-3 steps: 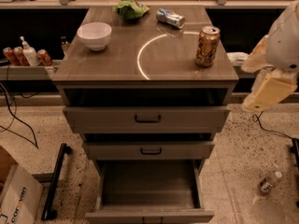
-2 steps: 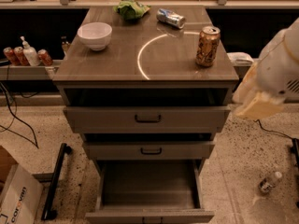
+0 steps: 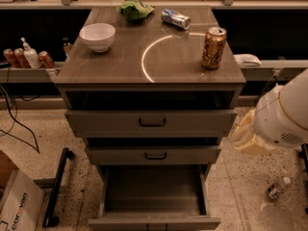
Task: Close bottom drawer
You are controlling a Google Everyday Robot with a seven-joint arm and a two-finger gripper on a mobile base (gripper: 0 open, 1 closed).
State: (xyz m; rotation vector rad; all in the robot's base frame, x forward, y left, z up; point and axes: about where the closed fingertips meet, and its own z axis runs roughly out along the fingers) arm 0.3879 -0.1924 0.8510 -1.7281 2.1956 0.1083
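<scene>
The bottom drawer [image 3: 153,221] is the lowest of three grey-brown drawers and is pulled far out. Its deep plain box is empty, and its flat front lies at the lower edge of the camera view. The middle drawer [image 3: 153,155] and the top drawer [image 3: 152,122] above it stand slightly out, each with a black bar handle. My gripper [image 3: 246,137] is the beige end of the white arm [image 3: 284,114]. It hangs to the right of the cabinet at about the middle drawer's height, apart from the drawers.
On the cabinet top [image 3: 120,66] stand a white bowl [image 3: 97,36] and a gold can [image 3: 213,47], with a lying silver can [image 3: 175,18] and a green bag [image 3: 135,9]. A cardboard box [image 3: 14,201] and black bar [image 3: 57,186] lie on the floor at left. A bottle [image 3: 278,187] lies at right.
The arm and gripper have moved down and a little left, from beside the cabinet top to beside the middle drawer. The drawers have not moved.
</scene>
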